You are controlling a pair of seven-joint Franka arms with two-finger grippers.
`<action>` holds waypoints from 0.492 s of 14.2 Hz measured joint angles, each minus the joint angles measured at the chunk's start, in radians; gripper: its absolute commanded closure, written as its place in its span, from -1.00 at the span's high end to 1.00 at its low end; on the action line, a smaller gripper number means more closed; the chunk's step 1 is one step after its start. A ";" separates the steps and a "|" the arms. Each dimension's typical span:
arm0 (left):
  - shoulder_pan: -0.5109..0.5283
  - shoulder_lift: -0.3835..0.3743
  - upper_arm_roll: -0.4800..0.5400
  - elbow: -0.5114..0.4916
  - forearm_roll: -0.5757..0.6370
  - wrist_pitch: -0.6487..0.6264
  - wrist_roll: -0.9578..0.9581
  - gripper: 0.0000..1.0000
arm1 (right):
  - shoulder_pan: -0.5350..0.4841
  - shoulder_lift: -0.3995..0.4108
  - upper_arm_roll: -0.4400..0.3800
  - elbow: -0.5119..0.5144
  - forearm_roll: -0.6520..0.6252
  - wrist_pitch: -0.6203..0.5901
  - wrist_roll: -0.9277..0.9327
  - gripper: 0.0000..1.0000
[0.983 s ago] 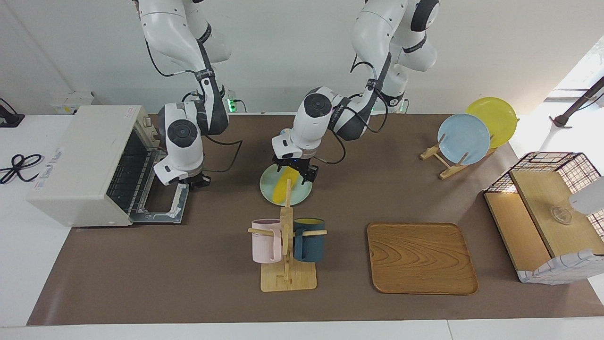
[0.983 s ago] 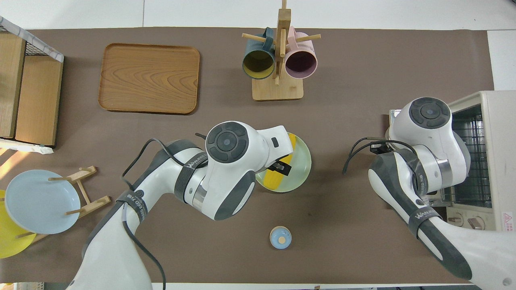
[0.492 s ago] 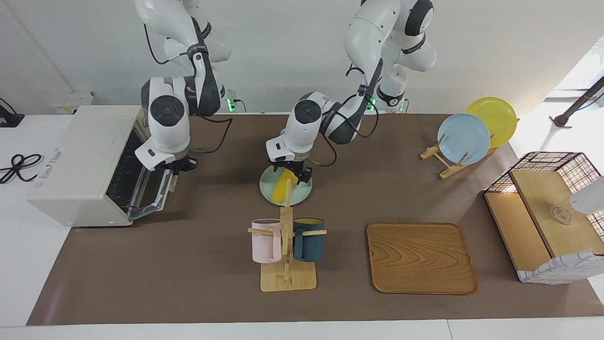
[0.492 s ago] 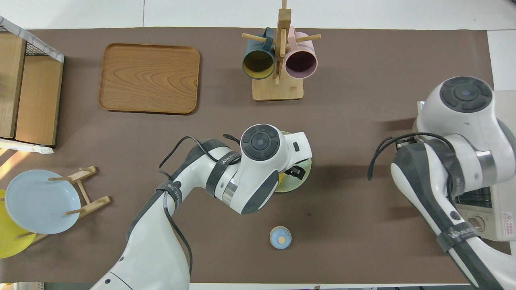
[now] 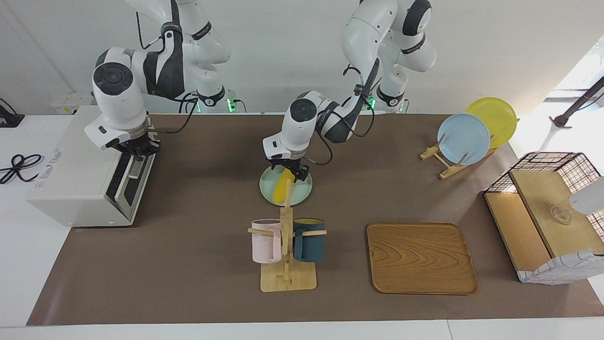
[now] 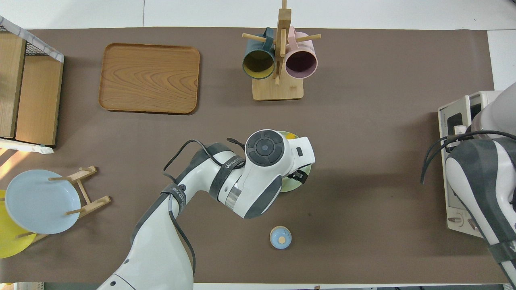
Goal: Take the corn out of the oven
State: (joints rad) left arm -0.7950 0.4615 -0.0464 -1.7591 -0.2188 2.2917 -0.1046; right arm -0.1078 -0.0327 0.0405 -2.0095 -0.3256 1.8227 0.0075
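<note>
I see the corn (image 5: 283, 185) lying on the green plate (image 5: 302, 194) in the middle of the table (image 5: 198, 264), out of the oven (image 5: 80, 174). My left pincer (image 5: 289, 170) hangs just over the end of the corn nearer the robots, its fingers spread — nothing gripped. From overhead the left arm covers most of the plate, so only a sliver of its rim (image 6: 305, 172) shows there.

The oven sits at the right arm's end of the table with its door (image 5: 134, 182) up, nearly shut. My right pincer (image 5: 138, 147) is at the top edge of that door, fingers closed together; I cannot tell whether they touch the handle.

Farther from the robots than the plate stands a mug rack (image 5: 286, 264) with a pink mug (image 5: 265, 241) and a dark blue mug (image 5: 309, 238). Beside it lies a wooden tray (image 5: 421, 258). A small blue lid (image 6: 280, 237) rests nearer the robots than the plate.
</note>
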 measured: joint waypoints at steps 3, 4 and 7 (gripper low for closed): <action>-0.002 0.000 0.000 -0.029 0.000 0.032 -0.007 0.61 | -0.015 -0.013 -0.002 0.002 -0.001 -0.048 -0.029 -1.00; -0.003 0.000 0.000 -0.039 0.000 0.042 -0.010 0.30 | -0.015 -0.017 -0.002 0.011 0.002 -0.077 -0.032 -1.00; -0.005 0.000 0.001 -0.046 0.000 0.050 -0.020 -0.49 | -0.013 -0.027 0.001 0.086 0.042 -0.179 -0.037 -1.00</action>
State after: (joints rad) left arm -0.7999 0.4611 -0.0450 -1.8047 -0.2188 2.3414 -0.1245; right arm -0.1207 -0.0598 0.0419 -1.9231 -0.2838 1.6439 -0.0297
